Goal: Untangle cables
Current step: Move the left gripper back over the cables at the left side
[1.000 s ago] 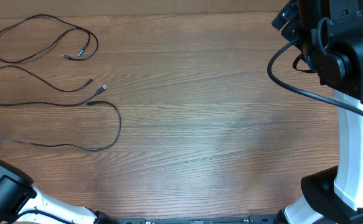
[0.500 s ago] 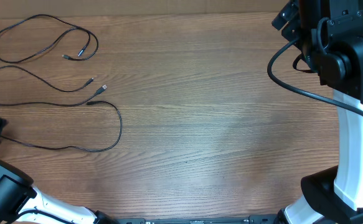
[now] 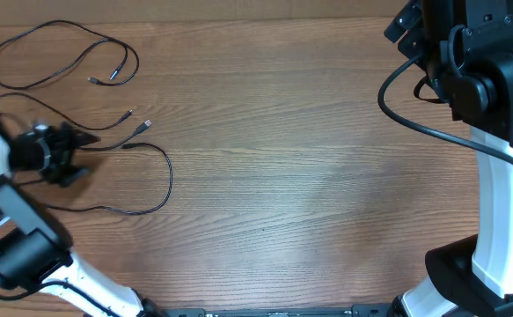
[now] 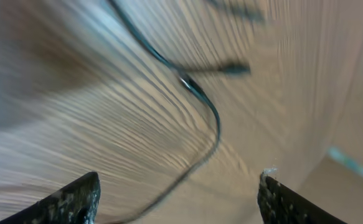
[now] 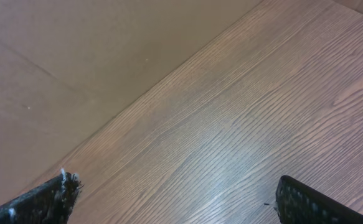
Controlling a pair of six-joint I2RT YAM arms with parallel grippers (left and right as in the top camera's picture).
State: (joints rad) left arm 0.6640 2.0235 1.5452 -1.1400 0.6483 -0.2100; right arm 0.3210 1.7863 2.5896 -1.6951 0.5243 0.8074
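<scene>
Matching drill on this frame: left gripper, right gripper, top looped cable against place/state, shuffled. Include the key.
Things:
1. left gripper
2. right gripper
3. looped cable

Place or state:
A. lies at the far left corner of the table
B. open, over bare wood by the table's edge
C. open, above a bent cable

Pairs: 1-C, 2-B, 3-A

No legible text or markings

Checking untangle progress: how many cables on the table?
3, all on the left side: looped cable at the far corner; middle cable arcing beside it; lower cable curving nearest the robot. The left arm covers stretches, so more may be hidden.
</scene>
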